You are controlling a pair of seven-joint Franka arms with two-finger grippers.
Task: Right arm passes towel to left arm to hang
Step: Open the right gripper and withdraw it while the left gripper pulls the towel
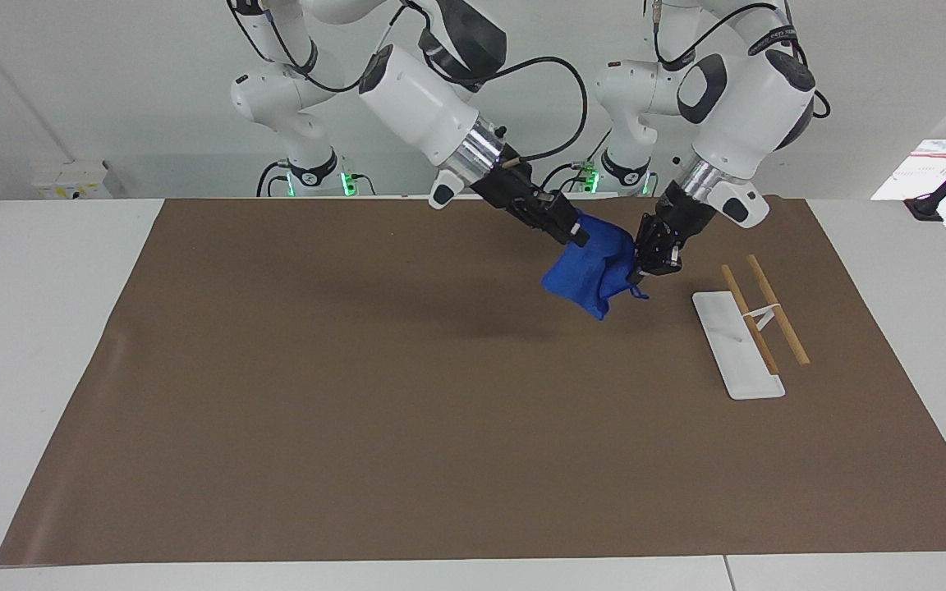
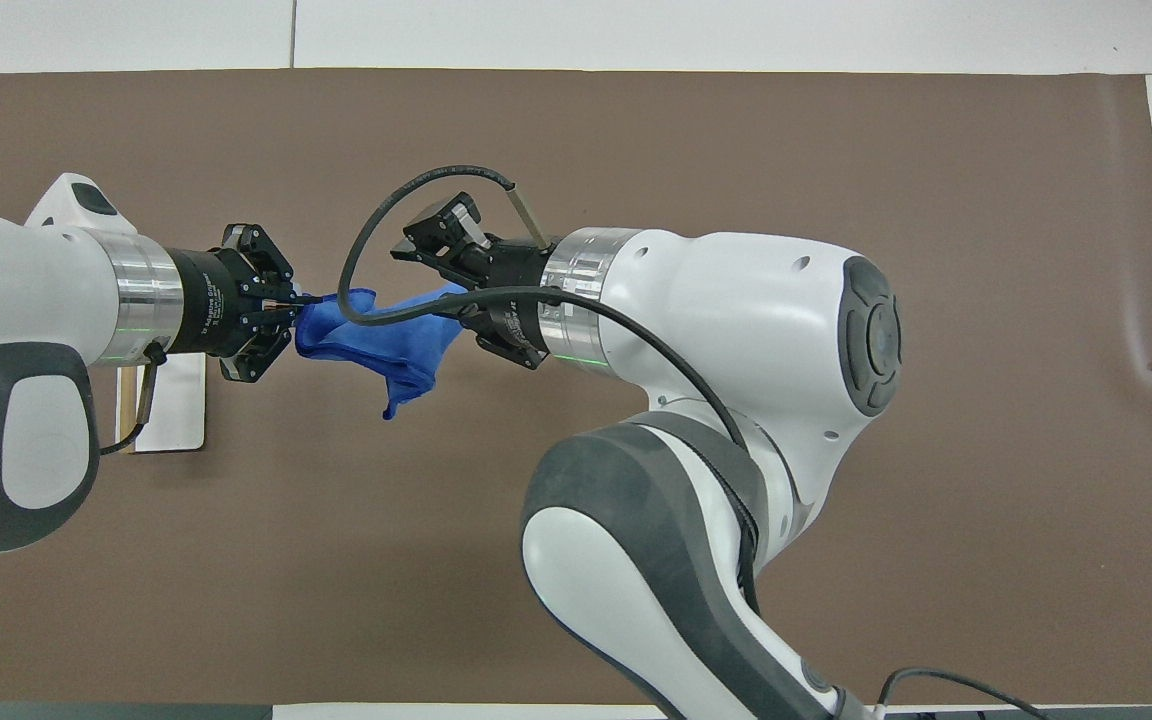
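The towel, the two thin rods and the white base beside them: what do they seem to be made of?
The towel: soft blue cloth, matte, probably microfibre; it folds and sags between the left gripper and right gripper.
The two thin rods: likely wood or bamboo, judging by their even tan colour and dull finish.
The white base: flat, rigid and smooth, perhaps plastic; the material cannot be settled.
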